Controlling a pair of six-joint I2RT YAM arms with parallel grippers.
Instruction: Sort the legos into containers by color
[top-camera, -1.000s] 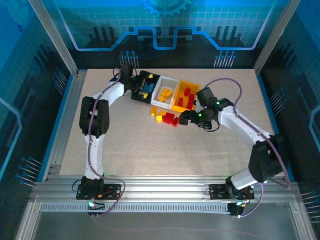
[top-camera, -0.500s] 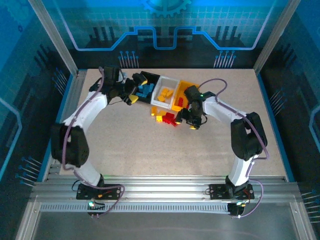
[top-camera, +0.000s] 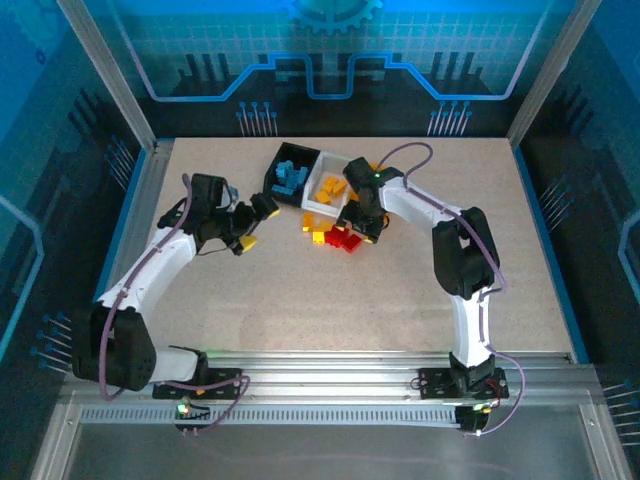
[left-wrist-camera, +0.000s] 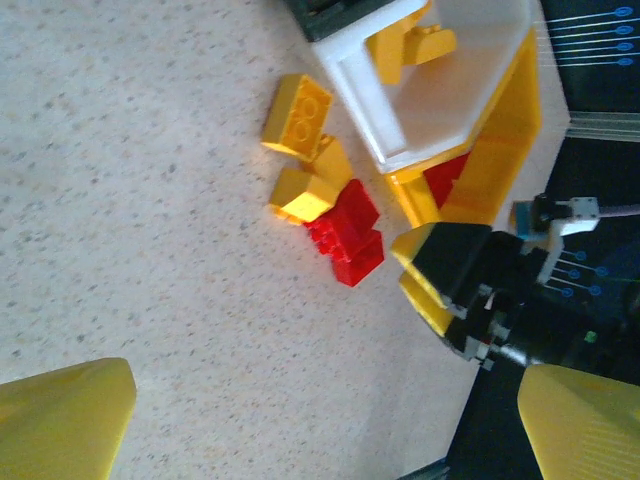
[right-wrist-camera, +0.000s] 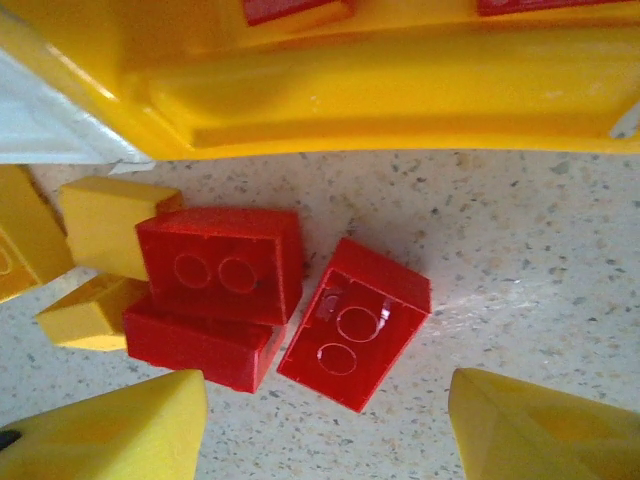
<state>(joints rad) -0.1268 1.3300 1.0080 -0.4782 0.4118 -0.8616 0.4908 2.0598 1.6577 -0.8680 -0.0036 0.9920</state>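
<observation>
Three red legos (right-wrist-camera: 220, 265) and three yellow legos (right-wrist-camera: 110, 235) lie on the table (right-wrist-camera: 520, 240) just beside the yellow container (right-wrist-camera: 400, 90). Two reds lie lengthwise along its wall, and the third slants toward it. The right gripper (right-wrist-camera: 325, 420) has its fingers apart above them, gripping nothing. The left gripper (top-camera: 257, 225) has its fingers spread wide and empty.
</observation>
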